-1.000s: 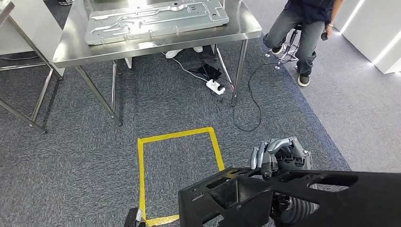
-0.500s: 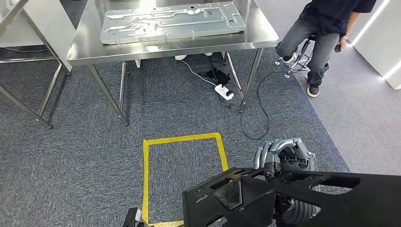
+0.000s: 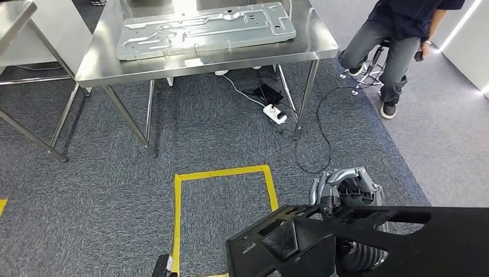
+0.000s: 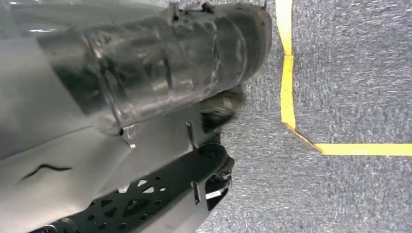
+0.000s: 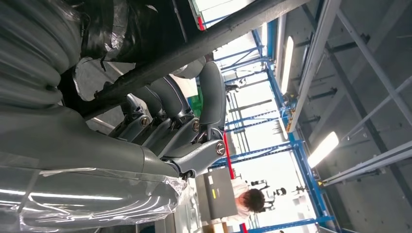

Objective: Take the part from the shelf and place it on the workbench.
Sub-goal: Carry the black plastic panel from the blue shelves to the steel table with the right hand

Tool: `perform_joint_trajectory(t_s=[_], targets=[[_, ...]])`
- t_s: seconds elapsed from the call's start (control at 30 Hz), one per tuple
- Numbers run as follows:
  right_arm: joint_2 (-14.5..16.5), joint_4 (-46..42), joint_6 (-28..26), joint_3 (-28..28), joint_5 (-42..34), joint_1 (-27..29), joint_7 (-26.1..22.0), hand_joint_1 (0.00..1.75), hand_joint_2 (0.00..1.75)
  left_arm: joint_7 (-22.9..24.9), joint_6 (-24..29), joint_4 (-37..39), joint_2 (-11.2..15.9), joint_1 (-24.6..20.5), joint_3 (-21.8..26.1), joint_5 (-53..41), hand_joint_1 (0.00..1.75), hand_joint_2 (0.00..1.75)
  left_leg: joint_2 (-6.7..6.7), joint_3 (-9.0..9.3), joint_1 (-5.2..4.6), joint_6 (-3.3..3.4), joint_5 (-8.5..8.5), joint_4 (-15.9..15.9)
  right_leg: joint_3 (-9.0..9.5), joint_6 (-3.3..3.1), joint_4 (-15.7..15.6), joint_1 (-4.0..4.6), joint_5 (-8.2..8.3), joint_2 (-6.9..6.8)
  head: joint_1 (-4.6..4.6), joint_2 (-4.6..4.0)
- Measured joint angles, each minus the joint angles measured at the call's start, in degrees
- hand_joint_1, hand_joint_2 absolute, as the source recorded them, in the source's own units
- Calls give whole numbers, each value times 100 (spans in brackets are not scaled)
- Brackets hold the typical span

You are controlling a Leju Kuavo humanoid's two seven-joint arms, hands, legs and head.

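The part [image 3: 369, 242] is a large black plastic panel with cut-outs, carried low in front of me in the head view. My right hand [image 3: 344, 187] grips its upper edge, fingers curled over it. In the right wrist view those fingers [image 5: 211, 92] wrap a black bar of the part [image 5: 209, 36]. The workbench [image 3: 300, 49] is a steel table ahead, across the carpet, with a large stamped metal plate [image 3: 204, 26] lying on it. My left hand [image 4: 145, 73] hangs over the carpet as a dark plastic-wrapped bulk, and its fingers are hidden.
A yellow tape square [image 3: 225, 172] marks the carpet between me and the bench. A white power strip [image 3: 275, 113] and black cables lie by the bench's right legs. A person [image 3: 403, 34] sits on a stool at the right. Another steel table [image 3: 17, 14] stands at the left.
The whole view has shifted as the camera moved: the bench and tape square sit a little lower and further right. My right hand keeps the same hold on the part.
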Motion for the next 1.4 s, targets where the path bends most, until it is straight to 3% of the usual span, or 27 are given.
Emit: perform_joint_trajectory(t_s=[0.03, 0.1, 0.17, 0.23, 0.33, 0.4, 0.47, 0.5, 0.53, 0.6, 0.63, 0.7, 0.83, 0.87, 0.93, 1.0, 1.03, 1.07, 1.13, 1.17, 1.23, 1.33, 1.4], targets=[[0, 0, 0, 0, 0, 0, 2, 169, 175, 1, 0, 0, 0, 5, 0, 0, 0, 0, 0, 8, -2, 22, 177, -139, 36, -3, 0, 9, -24, 5, 1, 0], [0, -1, 0, 0, 0, -1, 5, 169, 175, 2, 0, 0, 2, 1, 1, 0, 0, 0, 3, 285, -28, 94, 627, -861, 120, 2, -5, 17, -77, 12, 2, 0], [0, -1, 0, 0, -2, -2, 8, 169, 175, 1, 0, 0, 5, -12, 2, 1, 0, 0, 8, 562, -78, 157, 815, -1459, 172, 38, -16, 23, -123, 14, 2, 0], [0, -1, -1, 0, -10, -3, 10, 169, 175, 2, 0, 0, 11, -17, 1, 1, 0, 0, 4, 647, -112, 193, 777, -1615, 191, 96, -49, 22, -147, 14, 2, -1], [0, -2, 3, -1, -56, -7, -10, 169, 175, 1, -1, -1, 19, -8, 1, -1, 0, 0, -5, 770, -63, 259, 804, -1778, 169, 175, 62, 29, -253, 14, 10, -1], [0, -2, 13, -3, -102, -5, -39, 169, 175, 0, -1, -1, 16, -14, 0, 0, 0, 0, 1, 849, -44, 301, 801, -1852, -111, 212, 628, 21, -516, 22, 16, 0], [0, 0, 19, -5, -133, 4, -50, 169, 175, 1, 0, 0, 14, -17, 0, 2, 0, 0, 3, 878, -40, 321, 755, -1847, -530, 251, 1306, 3, -721, 22, 21, 0], [0, 2, 20, -5, -140, 8, -51, 169, 175, 2, 0, 0, 13, -12, 0, 3, 0, 0, 1, 899, -36, 317, 724, -1839, -649, 273, 1430, -15, -675, 20, 21, 0], [0, 3, 20, -6, -144, 10, -51, 169, 175, 3, 0, 0, 11, -7, 0, 3, 0, 0, -4, 930, -28, 307, 689, -1828, -666, 296, 1347, -38, -526, 19, 22, 0], [0, 5, 20, -7, -146, 9, -51, 169, 175, 4, 0, 0, 8, -2, 1, 4, 0, 0, -19, 1000, -6, 262, 599, -1778, -443, 345, 694, -91, -76, 18, 24, 0], [1, 8, 21, -7, -147, 9, -50, 169, 175, 4, 0, 0, 9, -5, 1, 4, 0, 0, -28, 1009, -10, 223, 541, -1727, -307, 357, 368, -101, 58, 22, 32, 0], [2, 13, 26, -7, -149, 11, -52, 169, 175, 2, 1, 0, 12, -13, 1, 4, 0, 0, -44, 1001, -21, 144, 443, -1662, -163, 301, 68, -95, 99, 40, 45, 0], [5, 13, 33, -7, -149, 15, -60, 169, 175, -1, 2, 0, 13, -21, 0, 3, 0, 0, -28, 995, -8, 34, 309, -1521, -68, 119, 48, -83, 5, 54, 38, 0], [5, 11, 36, -7, -150, 14, -63, 169, 175, -1, 2, 0, 13, -25, 0, 3, 0, 0, -16, 893, -1, 9, 217, -1301, -27, 86, 40, -88, -17, 48, 31, 0], [7, 11, 39, -7, -156, 13, -67, 169, 175, -1, 3, 0, 13, -21, 0, 3, 0, 0, 0, 462, 8, -26, -30, -568, 52, 44, 34, -71, -82, 34, 19, 0], [7, 13, 39, -7, -187, 16, -71, 169, 175, 0, 4, 0, 13, -2, 0, 4, 0, 0, 2, 36, 10, -20, -86, -14, 142, 31, 34, -47, -163, 36, 19, 0], [7, 13, 39, -7, -211, 17, -73, 169, 175, 0, 3, 0, 13, 4, 0, 4, 0, 0, 1, -38, 6, 3, 58, -37, 203, 29, 34, -37, -210, 41, 20, 0], [7, 13, 39, -7, -232, 17, -77, 169, 175, 0, 3, 0, 14, 8, 0, 5, 0, 0, 1, -4, -4, 37, 302, -271, 277, 29, 31, -31, -262, 47, 21, 0], [7, 15, 39, -7, -257, 17, -89, 169, 175, 0, 5, 0, 17, 6, 0, 6, 0, 0, 4, 242, -54, 123, 784, -1010, 405, 45, 4, -30, -368, 52, 25, -1], [7, 16, 39, -7, -263, 18, -99, 169, 175, 0, 7, 0, 21, 2, 1, 6, 0, 0, 4, 372, -90, 162, 887, -1306, 448, 67, -27, -35, -407, 57, 23, -1], [8, 21, 37, -7, -271, 20, -122, 169, 175, 1, 8, 1, 28, 0, 1, 7, 0, 0, -4, 529, -145, 227, 851, -1563, 528, 133, -107, -46, -409, 58, 27, -1], [8, 31, 31, -7, -251, 22, -142, 169, 175, 4, 10, 2, 32, 15, 0, 7, 0, 0, -24, 807, -124, 315, 821, -1833, 634, 208, -19, -48, -325, 45, 32, 0], [7, 37, 14, -8, -207, 16, -139, 169, 175, 4, 14, 2, 38, 8, 0, 7, 0, 0, -22, 990, -100, 368, 788, -1938, 387, 223, 439, -46, -447, 45, 37, 0]])
